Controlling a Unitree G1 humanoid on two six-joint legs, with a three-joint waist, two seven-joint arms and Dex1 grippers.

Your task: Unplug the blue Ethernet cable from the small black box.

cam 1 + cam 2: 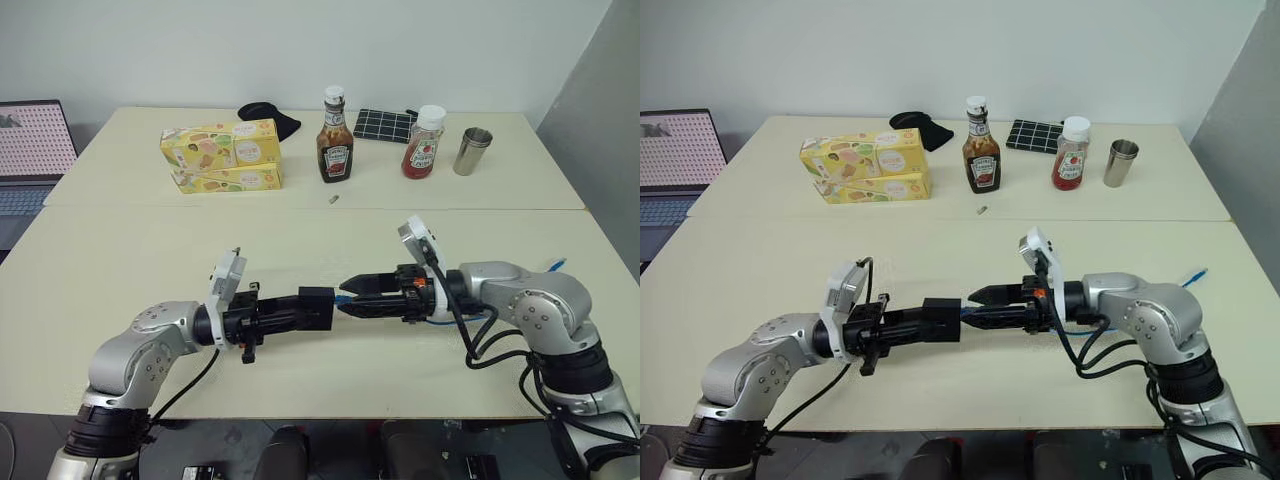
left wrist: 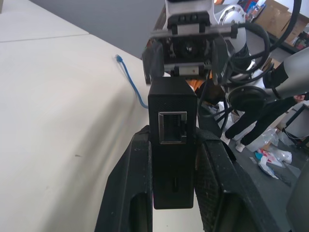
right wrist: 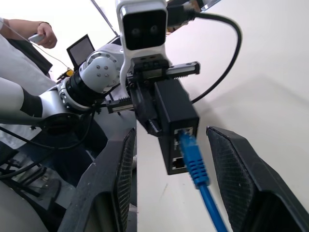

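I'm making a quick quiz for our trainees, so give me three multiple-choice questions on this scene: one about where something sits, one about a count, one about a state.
1. Where is the small matte-black plastic box?
A. flat on the table
B. clamped in the left gripper
C. beside the steel cup

2. How many sauce bottles stand at the table's far side?
A. one
B. two
C. four

3. What is the state of the thin bright-blue Ethernet cable?
A. still plugged into the box
B. pulled free
C. coiled on the yellow cartons

Answers: 1 B, the left fingers press both sides of the box. 2 B, a brown-sauce bottle and a red-sauce bottle. 3 A, the right wrist view shows its plug seated in a port, between the open fingers of the right gripper.
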